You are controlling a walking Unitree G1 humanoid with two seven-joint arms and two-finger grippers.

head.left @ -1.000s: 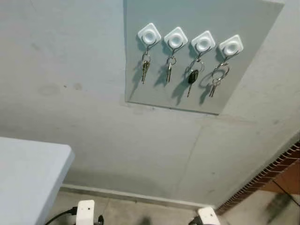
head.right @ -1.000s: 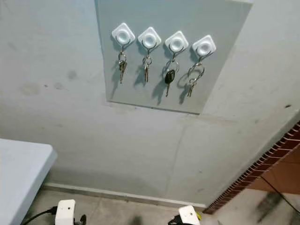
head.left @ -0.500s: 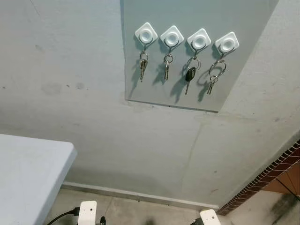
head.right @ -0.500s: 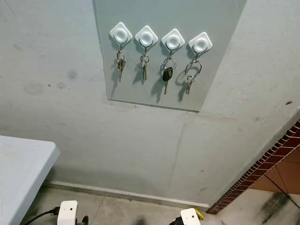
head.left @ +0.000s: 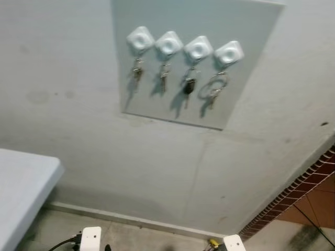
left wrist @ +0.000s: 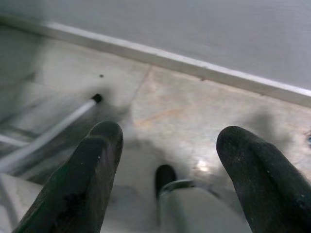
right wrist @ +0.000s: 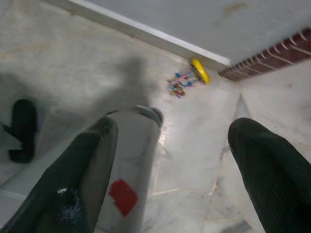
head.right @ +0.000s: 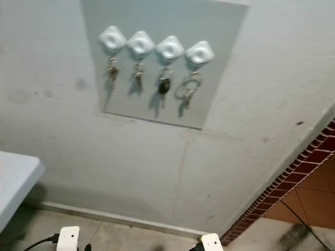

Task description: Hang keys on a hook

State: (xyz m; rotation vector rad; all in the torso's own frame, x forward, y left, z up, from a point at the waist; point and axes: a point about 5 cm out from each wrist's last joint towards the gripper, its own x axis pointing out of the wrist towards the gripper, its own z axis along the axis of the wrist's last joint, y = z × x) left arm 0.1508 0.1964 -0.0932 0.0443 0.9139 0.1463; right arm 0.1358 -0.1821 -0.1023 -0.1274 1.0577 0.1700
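Observation:
A grey board (head.left: 246, 31) on the wall carries a row of white hooks (head.left: 169, 43). Each hook has keys hanging from it: small keys (head.left: 137, 68) on the leftmost, a black-headed key (head.left: 188, 86) on the third, and a big ring with keys (head.left: 214, 90) on the rightmost. Both arms hang low, far below the board. In the left wrist view my left gripper (left wrist: 170, 136) is open with nothing in it, pointing at the floor. In the right wrist view my right gripper (right wrist: 175, 128) is open too, nothing between its fingers.
A white table corner (head.left: 21, 183) juts in at the left. A brick-tiled edge (head.left: 306, 180) runs along the right. A white baseboard (head.left: 131, 219) meets the tiled floor. A yellow object with coloured bits (right wrist: 197, 70) lies on the floor by the baseboard.
The whole picture has shifted and blurred, so the camera moved; the board now sits further left. The keys and hooks have not moved.

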